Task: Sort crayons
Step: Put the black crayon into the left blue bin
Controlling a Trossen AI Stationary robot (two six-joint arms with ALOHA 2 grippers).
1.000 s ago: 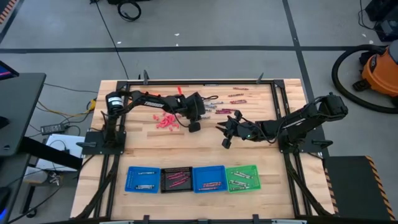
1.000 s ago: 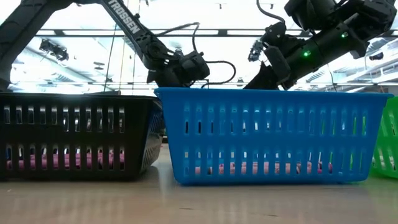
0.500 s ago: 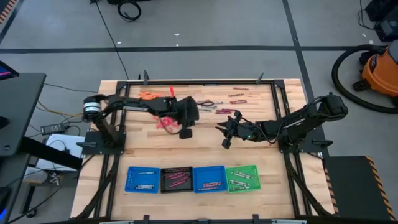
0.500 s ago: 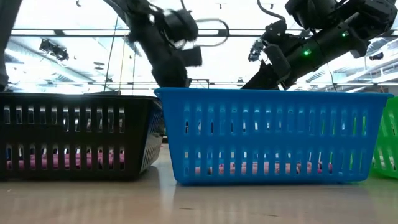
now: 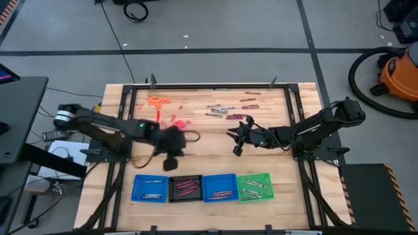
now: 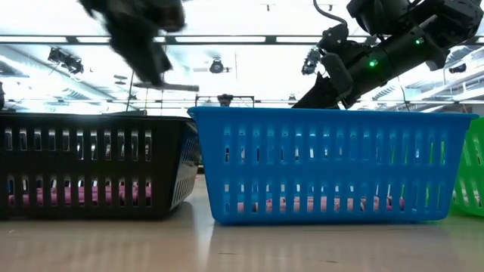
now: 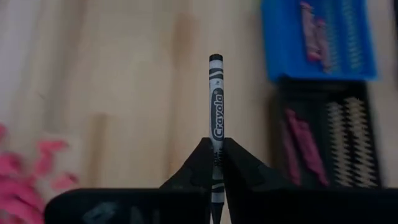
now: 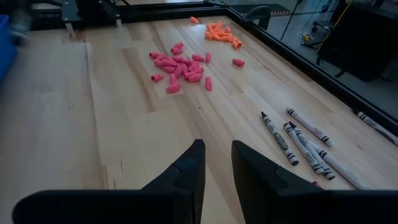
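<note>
My left gripper (image 5: 171,163) hangs above the table just behind the black tray (image 5: 185,188) and is shut on a grey crayon (image 7: 216,106). In the left wrist view the black tray (image 7: 326,143) and a blue tray (image 7: 320,37) with maroon crayons lie beyond it. Loose crayons (image 5: 228,112) lie flat on the wood near the far edge. My right gripper (image 5: 234,142) stays open above the table's middle right, with nothing between its fingers (image 8: 186,168). My left gripper pinches the grey crayon near its tip between its two fingertips. The crayon lies along the fingers and sticks out past them, flat end forward. The fingers slant down toward the table, and the crayon is lifted clear of it.
Four trays stand in a row at the near edge: blue (image 5: 149,188), black, blue (image 5: 219,187) and green (image 5: 254,186). Pink bits (image 5: 176,121) and orange bits (image 5: 157,100) lie at the far left. A black frame (image 5: 209,85) rims the table.
My left gripper has swung from beside the loose crayons at the far middle toward the table's near edge and left, rising, and has turned as it went. It carries the grey crayon clear of the wood. My right gripper has kept still.
</note>
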